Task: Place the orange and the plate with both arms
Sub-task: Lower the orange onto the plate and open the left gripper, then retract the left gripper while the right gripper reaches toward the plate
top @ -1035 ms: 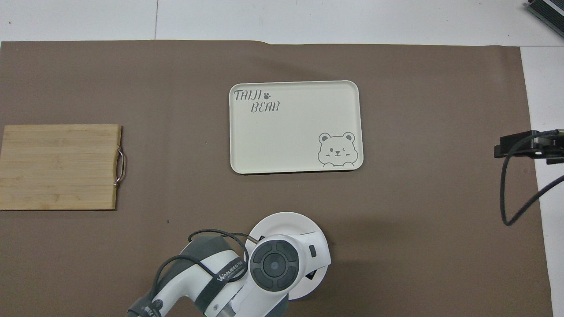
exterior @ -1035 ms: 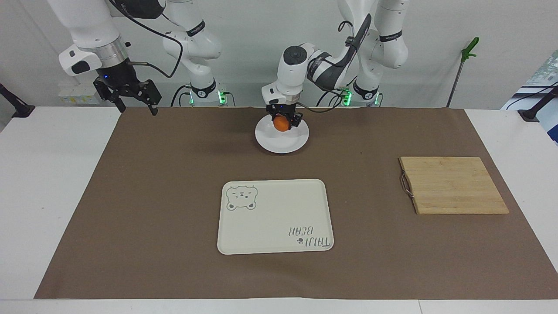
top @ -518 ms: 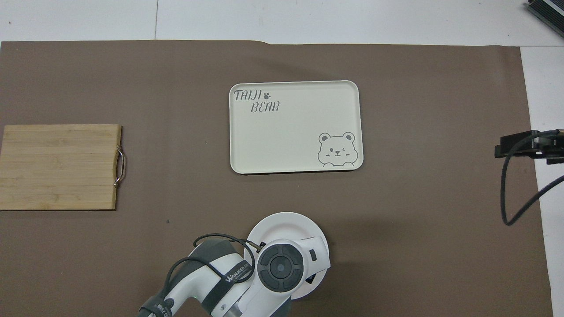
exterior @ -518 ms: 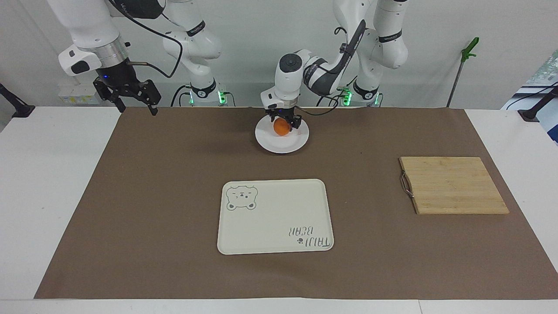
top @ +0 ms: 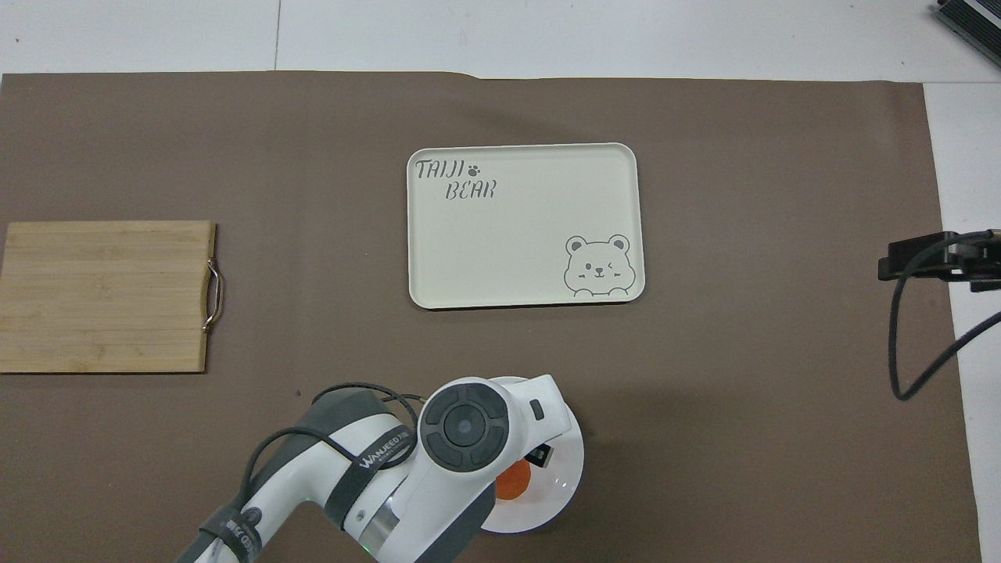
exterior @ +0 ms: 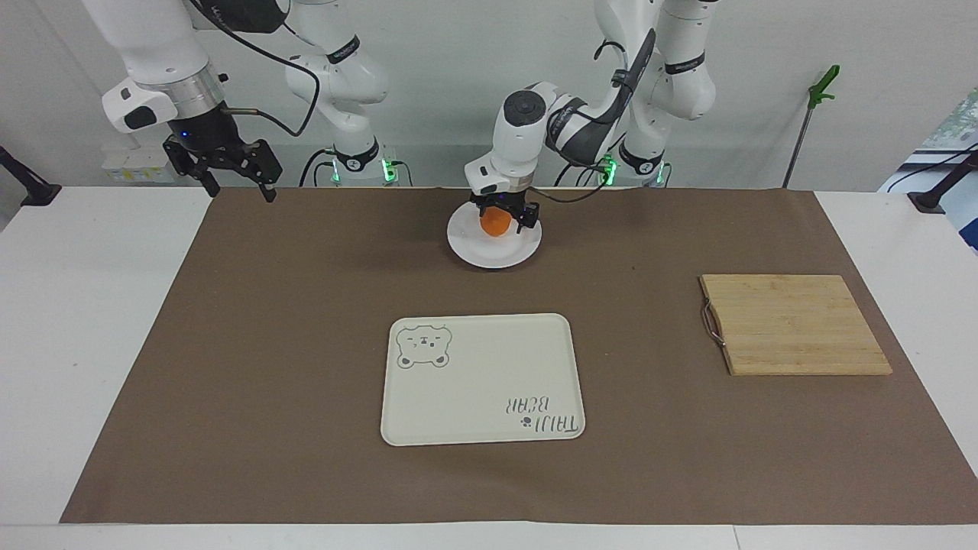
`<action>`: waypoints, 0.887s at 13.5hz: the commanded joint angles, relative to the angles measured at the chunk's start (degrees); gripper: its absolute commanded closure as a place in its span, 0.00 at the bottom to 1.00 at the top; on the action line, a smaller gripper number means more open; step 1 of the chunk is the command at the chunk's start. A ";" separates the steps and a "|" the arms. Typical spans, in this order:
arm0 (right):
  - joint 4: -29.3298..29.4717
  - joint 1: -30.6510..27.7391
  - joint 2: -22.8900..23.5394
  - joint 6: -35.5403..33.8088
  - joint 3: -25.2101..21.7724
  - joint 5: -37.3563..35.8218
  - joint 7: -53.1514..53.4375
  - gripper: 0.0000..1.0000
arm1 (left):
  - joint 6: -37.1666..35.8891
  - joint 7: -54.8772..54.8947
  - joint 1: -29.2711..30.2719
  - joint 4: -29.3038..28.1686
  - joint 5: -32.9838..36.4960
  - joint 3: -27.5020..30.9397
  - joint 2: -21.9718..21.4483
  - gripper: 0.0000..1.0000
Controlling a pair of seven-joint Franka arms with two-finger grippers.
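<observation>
**Facing view check-in: orange is on the plate, plate not moved yet**

Facing view first: my left gripper point(exterior: 505, 217) hangs right over the plate point(exterior: 477, 252), fingers spread with the orange point(exterior: 495, 222) sitting between them, not pinched as far as I can tell. The orange rests on the plate, which sits on the brown mat point(exterior: 306, 321) close to my bases. So I'd call the fruit half done. My right gripper point(exterior: 229, 172) waits open up in the air over the mat at its own end. What's left, I guess: carrying the plate to the bear tray point(exterior: 481, 382), which holds nothing. The cutting board point(exterior: 795, 325) lies untouched.
</observation>
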 commanded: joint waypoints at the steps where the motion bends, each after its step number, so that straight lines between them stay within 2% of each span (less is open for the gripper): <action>1: -0.16 -1.15 0.19 0.08 0.50 1.26 -5.27 0.00 | -3.01 1.52 5.52 5.21 4.40 -0.06 -1.14 0.00; 3: -1.12 -1.59 0.54 0.07 0.59 1.44 -9.77 0.00 | -5.89 3.44 11.91 8.37 5.66 -0.06 -2.98 0.00; 6: -7.00 -1.33 0.72 4.28 0.59 8.20 -10.22 0.00 | -15.46 11.87 19.67 17.85 5.75 0.03 -2.82 0.00; 7: -8.32 -0.89 0.80 4.55 0.59 9.86 -10.74 0.00 | -15.75 13.89 21.95 20.06 6.62 0.03 -2.47 0.00; 10: -14.29 -0.62 0.63 6.48 0.59 16.72 -12.77 0.00 | -18.38 16.20 25.74 25.95 11.53 0.21 -2.29 0.00; 12: -17.99 -0.53 0.80 7.72 0.68 21.54 -13.21 0.00 | -23.37 19.26 30.22 29.73 11.99 0.30 -2.55 0.00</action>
